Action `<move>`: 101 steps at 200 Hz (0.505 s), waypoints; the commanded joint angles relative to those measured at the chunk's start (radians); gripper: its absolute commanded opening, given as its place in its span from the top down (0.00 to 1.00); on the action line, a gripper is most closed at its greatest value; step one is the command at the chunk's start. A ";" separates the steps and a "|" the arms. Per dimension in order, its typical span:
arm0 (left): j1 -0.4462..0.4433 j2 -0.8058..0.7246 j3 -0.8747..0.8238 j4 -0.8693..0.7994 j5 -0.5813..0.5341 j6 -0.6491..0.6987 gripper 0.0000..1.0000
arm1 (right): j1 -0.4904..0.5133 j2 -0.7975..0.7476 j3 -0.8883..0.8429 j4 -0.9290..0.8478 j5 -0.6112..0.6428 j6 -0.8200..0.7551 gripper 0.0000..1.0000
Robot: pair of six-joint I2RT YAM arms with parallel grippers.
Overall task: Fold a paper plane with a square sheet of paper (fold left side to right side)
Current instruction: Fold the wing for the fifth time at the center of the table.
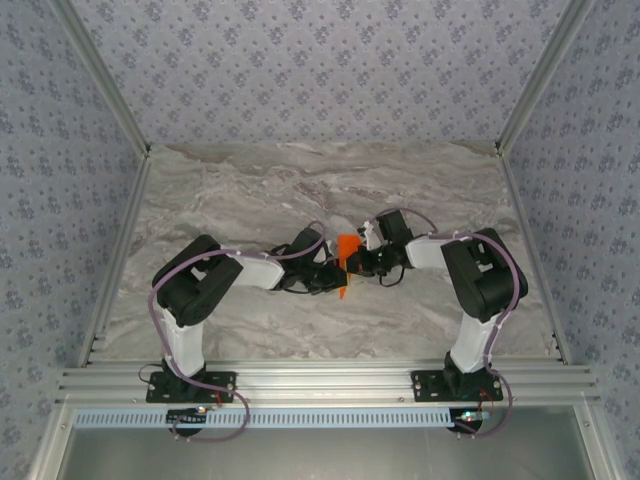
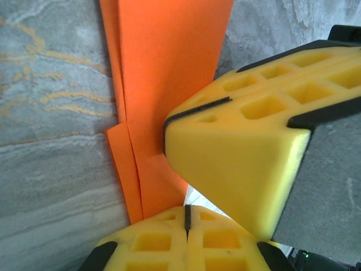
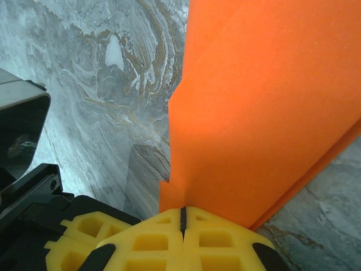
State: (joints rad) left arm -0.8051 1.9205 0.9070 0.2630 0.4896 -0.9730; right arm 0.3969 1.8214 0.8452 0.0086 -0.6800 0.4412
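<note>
Right wrist view: my right gripper (image 3: 182, 217) was clenched, its yellow fingers (image 3: 141, 243) meeting along a closed seam, and it grasped the folded orange paper (image 3: 265, 101). The paper rose from the fingertips as a broad layered strip with a stepped left edge, and it cast a shadow on the marble-patterned table (image 3: 101, 84).

Left wrist view: my left gripper (image 2: 186, 217) was likewise clenched, seam closed. The paper's lower end ran in behind its fingertips, so I could not tell a pinch from mere contact. My right gripper's yellow tip touched the paper's face just above. Overlapping layers showed along the paper's left edge.

Top view: the two grippers met near the middle of the table. The paper (image 1: 347, 262) stood between them as a narrow orange shape, its point towards the near edge. The left arm (image 1: 200, 285) and right arm (image 1: 480, 270) reached inward from their bases on the aluminium rail (image 1: 320, 380).
</note>
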 commanded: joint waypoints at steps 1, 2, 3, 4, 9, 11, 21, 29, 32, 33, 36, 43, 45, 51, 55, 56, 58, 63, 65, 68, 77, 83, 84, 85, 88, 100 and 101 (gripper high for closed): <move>-0.022 0.085 -0.043 -0.174 -0.013 -0.010 1.00 | -0.038 0.047 0.048 -0.055 0.087 -0.081 1.00; -0.023 0.086 -0.043 -0.174 -0.013 -0.010 1.00 | -0.039 0.048 0.050 -0.057 0.087 -0.082 1.00; -0.022 0.085 -0.044 -0.175 -0.013 -0.010 1.00 | -0.040 0.048 0.052 -0.059 0.088 -0.084 1.00; -0.023 0.085 -0.044 -0.174 -0.013 -0.011 1.00 | -0.040 0.050 0.053 -0.060 0.089 -0.086 1.00; -0.021 0.087 -0.043 -0.175 -0.013 -0.013 1.00 | -0.047 0.054 0.064 -0.068 0.091 -0.094 1.00; -0.022 0.088 -0.044 -0.174 -0.013 -0.012 1.00 | -0.049 0.056 0.066 -0.071 0.092 -0.097 1.00; -0.020 0.092 -0.046 -0.175 -0.010 -0.015 1.00 | -0.056 0.064 0.082 -0.085 0.096 -0.110 1.00; -0.021 0.093 -0.047 -0.174 -0.009 -0.016 1.00 | -0.063 0.072 0.095 -0.092 0.096 -0.118 1.00; -0.021 0.094 -0.048 -0.175 -0.008 -0.016 1.00 | -0.066 0.075 0.100 -0.095 0.094 -0.123 1.00; -0.021 0.094 -0.047 -0.174 -0.008 -0.016 1.00 | -0.067 0.076 0.101 -0.096 0.094 -0.124 1.00; -0.019 0.096 -0.048 -0.175 -0.008 -0.016 1.00 | -0.069 0.079 0.108 -0.100 0.093 -0.126 1.00; -0.019 0.095 -0.050 -0.174 -0.008 -0.018 1.00 | -0.075 0.088 0.121 -0.108 0.091 -0.133 1.00; -0.020 0.095 -0.050 -0.175 -0.008 -0.018 1.00 | -0.077 0.089 0.123 -0.111 0.091 -0.136 1.00; -0.019 0.095 -0.049 -0.174 -0.007 -0.018 1.00 | -0.082 0.094 0.133 -0.119 0.092 -0.143 1.00; -0.019 0.095 -0.051 -0.174 -0.008 -0.018 1.00 | -0.087 0.097 0.137 -0.122 0.091 -0.145 1.00; -0.020 0.095 -0.051 -0.175 -0.008 -0.018 1.00 | -0.088 0.098 0.139 -0.123 0.091 -0.145 1.00; -0.018 0.095 -0.051 -0.174 -0.008 -0.019 1.00 | -0.090 0.100 0.141 -0.125 0.090 -0.147 1.00; -0.018 0.095 -0.051 -0.175 -0.008 -0.019 1.00 | -0.096 0.103 0.146 -0.128 0.088 -0.151 1.00; -0.017 0.095 -0.052 -0.175 -0.008 -0.019 1.00 | -0.098 0.105 0.149 -0.128 0.089 -0.152 1.00; -0.017 0.095 -0.052 -0.175 -0.007 -0.020 1.00 | -0.101 0.107 0.153 -0.129 0.086 -0.153 1.00; -0.017 0.096 -0.054 -0.174 -0.007 -0.020 1.00 | -0.112 0.114 0.164 -0.134 0.081 -0.158 1.00; -0.018 0.097 -0.053 -0.174 -0.006 -0.020 1.00 | -0.117 0.119 0.168 -0.137 0.078 -0.162 1.00; -0.018 0.097 -0.053 -0.174 -0.006 -0.020 1.00 | -0.117 0.119 0.170 -0.139 0.077 -0.163 1.00; -0.017 0.097 -0.053 -0.174 -0.006 -0.020 1.00 | -0.117 0.121 0.172 -0.139 0.078 -0.163 1.00; -0.017 0.097 -0.053 -0.174 -0.006 -0.020 1.00 | -0.120 0.124 0.176 -0.141 0.078 -0.165 1.00; -0.018 0.097 -0.053 -0.174 -0.006 -0.020 1.00 | -0.130 0.134 0.195 -0.153 0.077 -0.174 1.00; -0.019 0.097 -0.054 -0.174 -0.006 -0.020 1.00 | -0.131 0.134 0.196 -0.155 0.076 -0.175 1.00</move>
State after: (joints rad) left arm -0.8032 1.9274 0.9070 0.2760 0.4984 -0.9894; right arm 0.3058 1.9133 0.9966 -0.1265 -0.7063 0.3195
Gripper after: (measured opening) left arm 0.040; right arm 0.026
